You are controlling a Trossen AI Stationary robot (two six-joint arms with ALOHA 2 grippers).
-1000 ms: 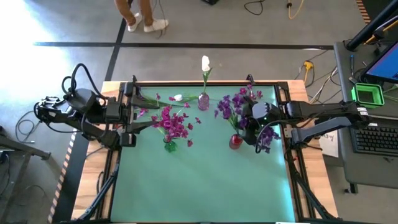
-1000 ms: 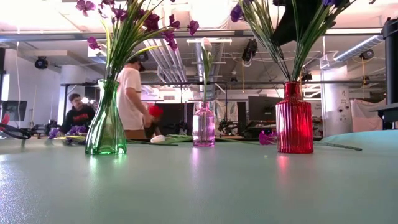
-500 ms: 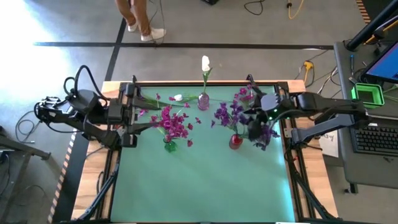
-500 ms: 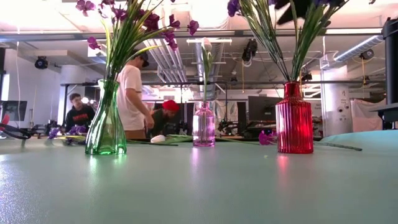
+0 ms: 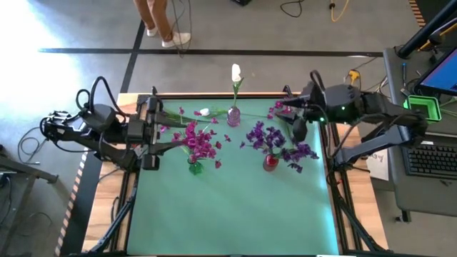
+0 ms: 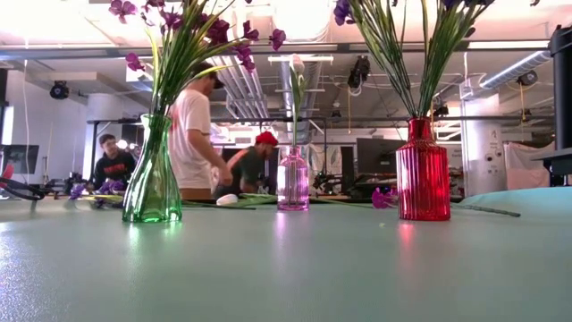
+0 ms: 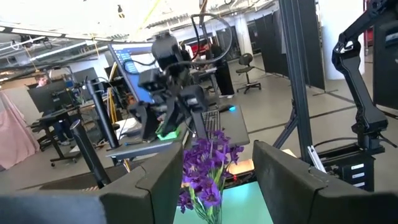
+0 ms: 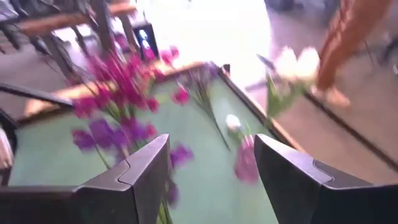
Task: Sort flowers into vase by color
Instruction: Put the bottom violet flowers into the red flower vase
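When reaching for the next loose stem, best to come down on the green stalk and not on the bloom, and to close only with one finger on each side of it. Probably the step in hand, judging by the right tool [image 8: 211,155], open and empty above the far right corner of the bench [image 5: 235,214]. Good also to lift straight up before crossing over, so as not to brush the bunches standing in the vases. Left tool [image 7: 217,155] likewise open with nothing between the fingers, waiting over the left side of the bench near the green vase [image 5: 194,168].

Three containers, all upright, well apart from each other:
- **Red vase** [image 5: 270,163], on the right: filled with purple flowers [image 5: 273,137], spreading wide over its mouth.
- **Green vase**, on the left: filled with magenta-pink flowers [image 5: 200,141].
- **Small pink vase** [image 5: 233,116], between them and farther back: only one white bud [image 5: 235,72] on a long stem.

No mixed colours seen in any of them.

Loose flowers along the far edge of the bench: a loose white bud [image 5: 205,112] lying near the small pink vase, and a loose magenta bloom [image 5: 278,108] near the right tool. By colour, most likely the white one for the small pink vase and the magenta one for the green vase. Some risk of tipping the narrow pink vase when pushing a stem in at a slant; better to lower it in from straight above
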